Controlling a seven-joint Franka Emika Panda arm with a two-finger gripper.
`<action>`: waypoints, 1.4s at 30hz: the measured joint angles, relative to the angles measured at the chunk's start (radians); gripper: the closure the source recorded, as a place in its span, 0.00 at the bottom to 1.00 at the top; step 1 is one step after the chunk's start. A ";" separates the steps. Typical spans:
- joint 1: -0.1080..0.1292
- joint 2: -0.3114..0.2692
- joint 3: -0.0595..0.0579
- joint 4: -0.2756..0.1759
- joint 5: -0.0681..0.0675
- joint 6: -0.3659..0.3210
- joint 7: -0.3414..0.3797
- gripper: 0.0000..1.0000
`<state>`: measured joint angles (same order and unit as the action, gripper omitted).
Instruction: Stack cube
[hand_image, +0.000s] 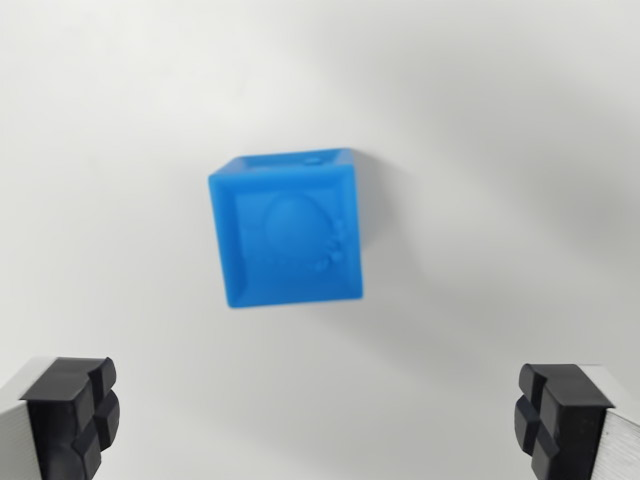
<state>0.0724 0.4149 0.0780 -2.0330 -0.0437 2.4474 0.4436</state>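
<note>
Seen from the wrist: a blue cube (288, 232) resting on a plain white worktop (500, 150), slightly blurred, near the centre of the frame. Embossed on its facing side, a rounded shape inside a raised border, too soft to read as writing or a brand. Gripper (317, 420) spread wide, black padded fingers (72, 412) at the lower corners, holding nothing. Cube well apart from both fingers, above the gap between them in the wrist view.

I count one blue cube (288, 232) on the white surface (500, 150), and two black fingertips (72, 412) of my end effector (315, 415).
</note>
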 joint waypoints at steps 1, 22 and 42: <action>0.002 0.009 0.001 0.002 -0.002 0.005 -0.008 0.00; 0.021 0.186 -0.006 0.030 -0.025 0.147 -0.032 0.00; 0.034 0.272 -0.022 0.057 -0.026 0.208 -0.032 1.00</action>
<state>0.1066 0.6867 0.0565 -1.9763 -0.0694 2.6550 0.4120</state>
